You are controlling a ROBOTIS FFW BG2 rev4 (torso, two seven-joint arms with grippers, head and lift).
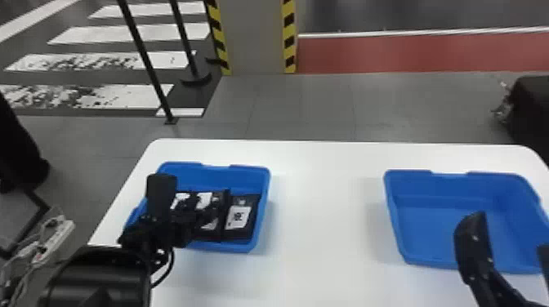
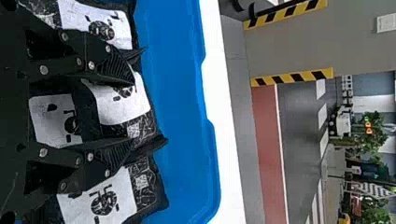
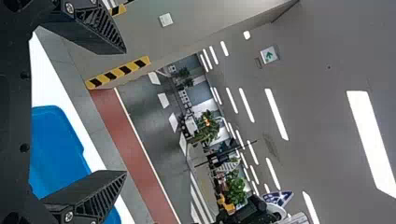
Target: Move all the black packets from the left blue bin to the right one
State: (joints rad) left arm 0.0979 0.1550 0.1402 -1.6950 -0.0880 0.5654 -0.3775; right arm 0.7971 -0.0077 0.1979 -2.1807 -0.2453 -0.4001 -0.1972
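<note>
left gripper [image 2: 132, 112] is seemingly picking at lower left, fingers apart over black packets [image 1: 239, 216], needing closing; right gripper [image 3: 125, 112] is idling, spread.

Black packets [image 1: 252, 204] with white labels, close together in left blue bin [image 1: 216, 177], labels up, left blue bin and right blue bin [image 1: 429, 228] both upright, open-topped, well apart on white bench [image 1: 326, 212]

The left bin [image 1: 216, 175] and right bin [image 1: 439, 222] are both blue, the table [image 1: 326, 224] plain white. The packets [image 2: 142, 184] are black, their labels [image 2: 126, 105] white with black markings. Yellow-and-black diagonal stripes edge the grey pillar [image 1: 253, 36]. The floor [image 1: 302, 98] is grey, with a red strip [image 1: 408, 53] bordered in white.
</note>
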